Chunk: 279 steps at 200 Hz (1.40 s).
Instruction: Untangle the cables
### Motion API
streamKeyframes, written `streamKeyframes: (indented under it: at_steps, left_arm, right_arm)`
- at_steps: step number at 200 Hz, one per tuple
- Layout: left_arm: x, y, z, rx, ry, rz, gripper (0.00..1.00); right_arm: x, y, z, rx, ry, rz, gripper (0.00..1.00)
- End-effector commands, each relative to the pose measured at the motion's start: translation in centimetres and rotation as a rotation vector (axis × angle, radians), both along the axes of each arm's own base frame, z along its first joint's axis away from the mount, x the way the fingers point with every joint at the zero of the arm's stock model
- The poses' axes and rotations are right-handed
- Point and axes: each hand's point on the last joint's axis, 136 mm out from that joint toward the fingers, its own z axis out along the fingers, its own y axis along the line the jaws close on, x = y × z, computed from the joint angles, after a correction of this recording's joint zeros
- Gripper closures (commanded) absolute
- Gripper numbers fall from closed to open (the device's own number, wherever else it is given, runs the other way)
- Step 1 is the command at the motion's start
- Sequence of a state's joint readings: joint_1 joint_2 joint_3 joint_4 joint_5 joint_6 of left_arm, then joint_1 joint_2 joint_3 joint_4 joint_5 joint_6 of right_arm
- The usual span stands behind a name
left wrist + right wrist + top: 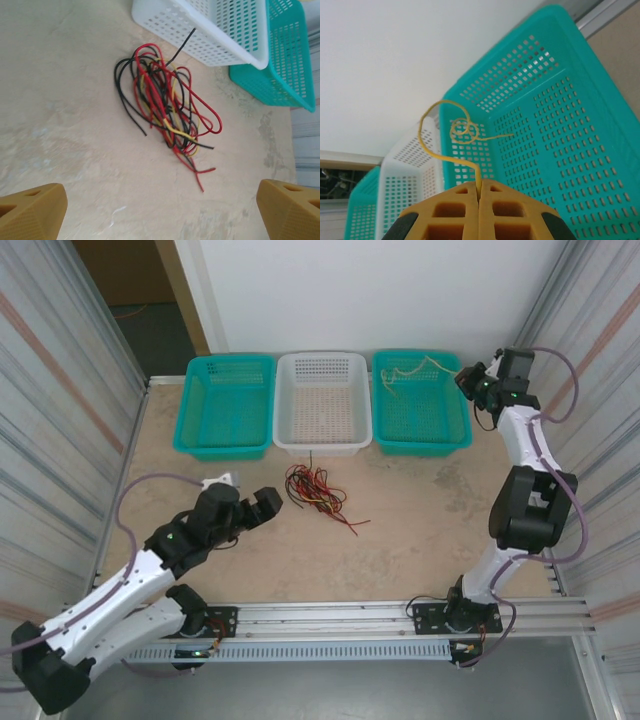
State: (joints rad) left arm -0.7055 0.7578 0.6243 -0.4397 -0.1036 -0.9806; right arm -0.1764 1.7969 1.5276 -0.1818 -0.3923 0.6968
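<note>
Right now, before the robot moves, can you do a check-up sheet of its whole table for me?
Surface: tan table, mottled.
Job's things: red, black and yellow tangle lying in front of the white basket; one pale yellow wire dangling over the right teal basket.
Clutter: nothing seen.
Pincers: left pincer open, holding nothing, beside the tangle; right pincer shut on the pale yellow wire.
Cables: lilac cables loop along both arms.
Surroundings: left teal basket, ribbed metal walls.
</note>
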Motion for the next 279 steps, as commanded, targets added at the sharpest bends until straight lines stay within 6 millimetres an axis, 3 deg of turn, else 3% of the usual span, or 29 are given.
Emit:
streamKeyframes:
  at_steps: [1, 25, 43, 110, 143, 169, 191, 207, 223, 237, 279]
  left_arm:
    - [-2.2, 1.1, -2.2, 0.073, 0.084, -0.054, 0.06]
    - [-2.7, 0.7, -2.0, 0.052, 0.091, -0.085, 0.08]
    - [-2.5, 0.1, -1.9, 0.046, 0.086, -0.111, 0.09]
    - [-2.1, -0.5, -1.8, 0.055, 0.105, -0.121, 0.14]
    - [-2.2, 0.3, -1.6, 0.066, 0.092, -0.095, 0.15]
    - [-2.1, 0.6, -1.8, 0.068, 0.102, -0.087, 0.17]
    - [-2.2, 0.7, -2.1, 0.064, 0.109, -0.088, 0.2]
    - [-2.2, 0.7, -2.5, 0.06, 0.113, -0.091, 0.22]
    - [-2.2, 0.8, -2.8, 0.054, 0.118, -0.09, 0.25]
    - [-2.2, 0.8, -3.2, 0.043, 0.127, -0.089, 0.27]
    - [-2.2, 0.7, -3.8, 0.024, 0.147, -0.112, 0.3]
  right_arm:
    - [1.1, 0.9, -1.1, -0.046, -0.023, 0.02, 0.95]
    - [0.0, 0.6, -3.2, -0.073, 0.037, -0.008, 0.69]
    - [-1.4, -0.1, -3.8, -0.089, 0.059, -0.036, 0.58]
    - [-5.7, -0.9, -2.5, -0.123, 0.092, -0.031, 0.53]
    - [-7.1, -0.5, -0.3, -0.129, 0.07, -0.034, 0.51]
    - [-7.9, -1.4, 1.6, -0.178, 0.076, -0.066, 0.46]
    - [-7.9, -1.6, 2.3, -0.208, 0.111, -0.06, 0.43]
    - [-7.7, -1.2, 1.7, -0.221, 0.151, -0.043, 0.42]
    - [-7.0, 0.1, 0.3, -0.225, 0.199, 0.007, 0.42]
    - [-6.1, 1.7, -1.2, -0.258, 0.229, 0.066, 0.31]
    - [-3.0, 5.9, -5.2, -0.479, 0.332, 0.209, 0.35]
